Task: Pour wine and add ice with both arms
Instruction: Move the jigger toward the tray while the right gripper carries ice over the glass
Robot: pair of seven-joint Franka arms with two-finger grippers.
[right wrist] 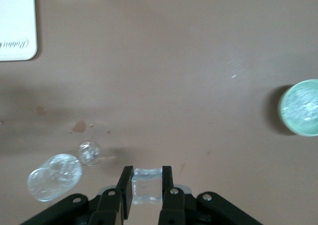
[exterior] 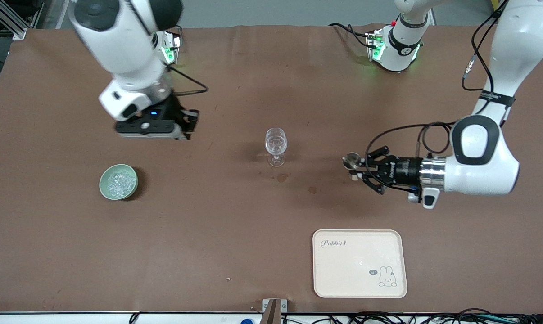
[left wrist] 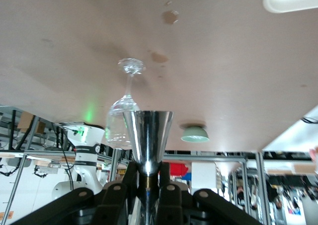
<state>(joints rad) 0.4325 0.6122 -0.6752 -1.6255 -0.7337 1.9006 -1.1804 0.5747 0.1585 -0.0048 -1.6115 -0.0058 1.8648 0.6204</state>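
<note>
A clear stemmed glass [exterior: 276, 145] stands mid-table. My left gripper [exterior: 354, 167] hangs over the table on the left arm's side of the glass, lying level and shut on a shiny steel cone-shaped cup [left wrist: 148, 134]. No wine shows, and the cup's inside is hidden. My right gripper [right wrist: 147, 181] is shut on one clear ice cube [right wrist: 147, 186]. It hovers over bare table between the glass [right wrist: 53, 177] and the pale green bowl [exterior: 118, 182], which holds more ice [exterior: 119, 180].
A cream rabbit tray [exterior: 359, 263] lies near the front edge toward the left arm's end. Two small dark stains [exterior: 282, 177] mark the brown mat just in front of the glass. Both arm bases stand along the edge farthest from the front camera.
</note>
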